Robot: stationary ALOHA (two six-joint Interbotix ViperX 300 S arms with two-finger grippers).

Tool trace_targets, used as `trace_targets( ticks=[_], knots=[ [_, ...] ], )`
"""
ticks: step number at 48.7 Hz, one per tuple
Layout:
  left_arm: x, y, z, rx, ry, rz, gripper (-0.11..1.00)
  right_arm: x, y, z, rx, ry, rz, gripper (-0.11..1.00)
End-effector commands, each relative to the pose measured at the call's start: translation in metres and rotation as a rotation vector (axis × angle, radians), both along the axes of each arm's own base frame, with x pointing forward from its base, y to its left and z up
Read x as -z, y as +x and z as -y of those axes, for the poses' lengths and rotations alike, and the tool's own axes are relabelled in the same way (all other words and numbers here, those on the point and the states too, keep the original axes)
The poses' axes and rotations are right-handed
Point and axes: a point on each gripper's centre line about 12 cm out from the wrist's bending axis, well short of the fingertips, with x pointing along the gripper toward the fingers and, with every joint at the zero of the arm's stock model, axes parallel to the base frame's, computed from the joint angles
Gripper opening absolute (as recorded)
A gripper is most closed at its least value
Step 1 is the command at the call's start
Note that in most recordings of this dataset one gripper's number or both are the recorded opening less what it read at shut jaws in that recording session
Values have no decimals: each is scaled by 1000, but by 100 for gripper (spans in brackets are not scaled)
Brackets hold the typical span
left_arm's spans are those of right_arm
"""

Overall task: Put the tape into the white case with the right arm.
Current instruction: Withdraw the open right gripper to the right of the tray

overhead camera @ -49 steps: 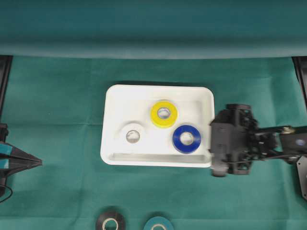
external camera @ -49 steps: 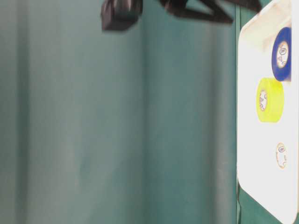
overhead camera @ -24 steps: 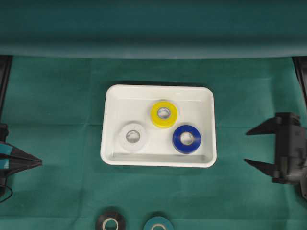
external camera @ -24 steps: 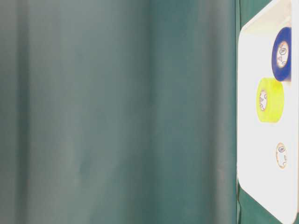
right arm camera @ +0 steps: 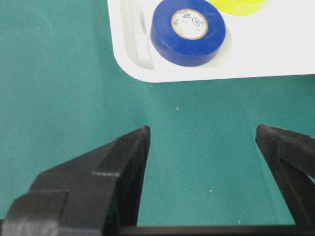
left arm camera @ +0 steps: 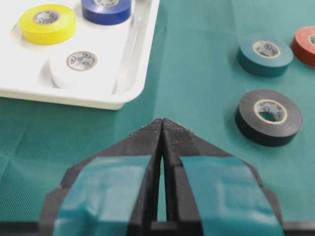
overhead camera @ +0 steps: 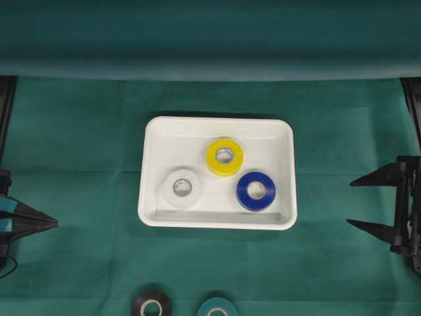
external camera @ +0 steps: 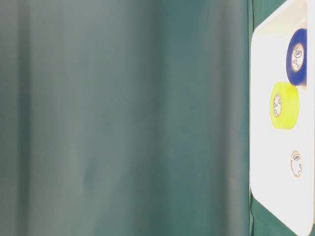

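Green tabletop; white case w/ yellow, white, blue tape. Right gripper jaws apart, empty; left gripper jaws together.

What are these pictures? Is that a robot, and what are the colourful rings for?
Yes, a robot with two arms. One picture looks down from above, one looks along the table from its side, and two come from cameras on the arms. The rings are tape rolls. A yellow roll, a white roll and a blue roll lie in the white case. A black roll, a teal roll and a red roll lie outside on the green cloth. The right gripper is open and holds nothing. The left gripper is shut and empty.
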Motion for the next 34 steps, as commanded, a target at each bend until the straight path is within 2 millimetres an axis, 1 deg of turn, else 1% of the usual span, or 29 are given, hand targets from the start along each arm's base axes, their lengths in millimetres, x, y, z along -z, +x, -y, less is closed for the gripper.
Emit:
trace_targets(
  ticks=[1,10,16,22,27,34],
  knots=[
    [-6,2,0,-2,2,15,0,-2,5,-2,-17,8,3,63],
    [-6,2,0,-2,2,15,0,6,8,-19,-119,19,-16,63],
    [-5,2,0,-1,2,11,0,7,9,-34,-210,22,-15,63],
    [-5,1,0,-2,1,12,0,7,8,-44,-272,22,-16,63],
    [-6,1,0,-2,2,14,0,7,8,-48,-295,22,-18,63],
    [-5,1,0,-1,2,12,0,8,8,-48,-294,23,-22,63]
  ],
)
